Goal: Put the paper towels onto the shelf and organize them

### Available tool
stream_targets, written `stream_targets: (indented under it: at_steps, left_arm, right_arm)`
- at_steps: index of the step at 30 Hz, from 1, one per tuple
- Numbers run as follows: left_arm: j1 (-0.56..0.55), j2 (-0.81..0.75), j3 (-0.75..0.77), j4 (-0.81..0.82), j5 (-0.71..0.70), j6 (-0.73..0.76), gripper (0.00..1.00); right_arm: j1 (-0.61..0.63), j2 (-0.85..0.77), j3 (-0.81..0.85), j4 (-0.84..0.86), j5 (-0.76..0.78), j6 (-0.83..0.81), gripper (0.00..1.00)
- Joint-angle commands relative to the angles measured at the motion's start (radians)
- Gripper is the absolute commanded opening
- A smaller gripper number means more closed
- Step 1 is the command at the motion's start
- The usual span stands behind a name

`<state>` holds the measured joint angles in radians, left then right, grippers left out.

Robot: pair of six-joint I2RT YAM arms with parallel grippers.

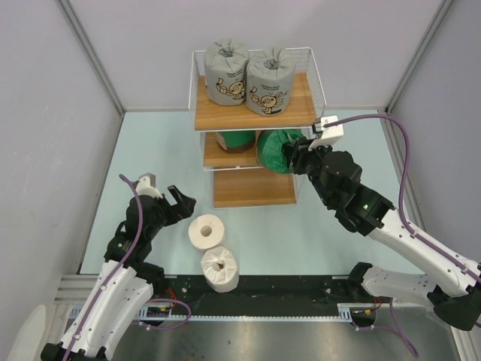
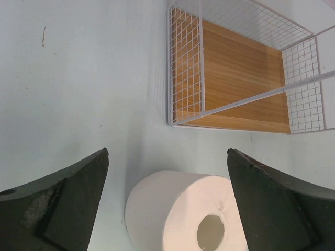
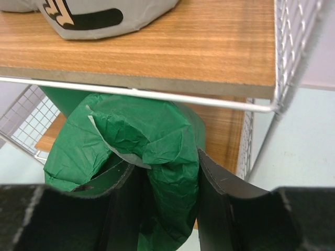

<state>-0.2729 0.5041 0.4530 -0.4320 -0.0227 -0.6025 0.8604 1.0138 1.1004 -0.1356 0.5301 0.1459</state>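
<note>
The shelf [image 1: 225,120] stands at the back centre. Two grey cartoon-print rolls [image 1: 226,71] [image 1: 270,81] stand on its top board. One dark green roll [image 1: 235,140] sits on the middle board. My right gripper [image 1: 294,156] is shut on the second dark green roll [image 1: 273,149], holding it at the middle tier's right front; in the right wrist view the roll [image 3: 152,146] is pinched between the fingers. Two white rolls [image 1: 207,231] [image 1: 219,268] lie on the table. My left gripper [image 1: 179,201] is open, just left of the farther white roll [image 2: 183,214].
The shelf's bottom board [image 1: 254,188] shows in the left wrist view [image 2: 241,83] behind its wire side. Grey walls close the table on three sides. A black rail [image 1: 285,289] runs along the near edge by the arm bases.
</note>
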Motion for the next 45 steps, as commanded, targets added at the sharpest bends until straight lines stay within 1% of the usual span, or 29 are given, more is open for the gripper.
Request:
stream_targets:
  at_steps: [1,5,8,11,12,13,14,18,24,30,35,37,39,40,42,44,45]
  left_arm:
    - [-0.005,0.002,0.01,0.024,0.001,0.001,1.0]
    - [-0.005,-0.007,0.01,0.026,0.003,0.003,1.0]
    - [-0.005,-0.009,0.012,0.024,0.004,0.001,1.0]
    - [-0.005,-0.006,0.012,0.022,0.006,0.001,1.0]
    - [-0.003,-0.006,0.013,0.021,0.006,0.001,1.0]
    - [-0.003,-0.007,0.015,0.019,0.006,0.001,1.0]
    - [-0.005,-0.007,0.013,0.019,0.006,0.001,1.0]
    - [-0.005,-0.007,0.01,0.022,0.007,0.0,1.0]
    - [-0.005,-0.002,0.006,0.029,0.01,0.0,1.0]
    - [-0.005,0.001,0.001,0.033,0.01,0.0,1.0]
    - [-0.005,0.001,0.003,0.033,0.009,0.0,1.0]
    - [-0.005,0.001,0.003,0.033,0.01,0.0,1.0]
    - [-0.005,0.002,0.003,0.035,0.01,0.0,1.0]
    - [-0.005,0.004,0.001,0.036,0.01,0.0,1.0]
    - [-0.005,0.007,0.0,0.038,0.01,0.0,1.0]
    - [-0.005,0.007,-0.002,0.041,0.012,0.0,1.0]
    - [-0.005,0.008,-0.002,0.041,0.012,0.0,1.0]
  right_arm:
    - [-0.017,0.011,0.055,0.158,-0.019,0.018,0.33]
    - [-0.026,0.045,0.055,0.188,-0.033,0.023,0.33]
    - [-0.037,0.068,0.055,0.197,-0.028,0.021,0.36]
    - [-0.044,0.077,0.055,0.208,-0.028,0.018,0.43]
    - [-0.047,0.078,0.055,0.209,-0.027,0.02,0.5]
    - [-0.044,0.077,0.056,0.211,-0.022,0.02,0.53]
    - [-0.046,0.074,0.055,0.211,-0.021,0.02,0.58]
    - [-0.047,0.049,0.055,0.212,-0.005,0.009,0.67]
    - [-0.049,-0.015,0.055,0.206,0.008,-0.008,0.71]
    - [-0.049,-0.086,0.055,0.205,-0.035,-0.025,0.72]
    - [-0.043,-0.126,0.055,0.139,-0.117,-0.011,0.72]
    - [-0.038,-0.142,0.055,0.043,-0.178,0.001,0.73]
    - [-0.02,-0.15,0.055,-0.016,-0.225,0.021,0.74]
    - [-0.012,-0.153,0.053,-0.077,-0.272,0.026,0.74]
    - [0.043,-0.153,0.044,-0.136,-0.304,0.029,0.75]
    - [0.106,-0.153,0.004,-0.196,-0.285,0.041,0.77]
    - [0.183,-0.155,-0.014,-0.205,-0.266,0.053,0.78]
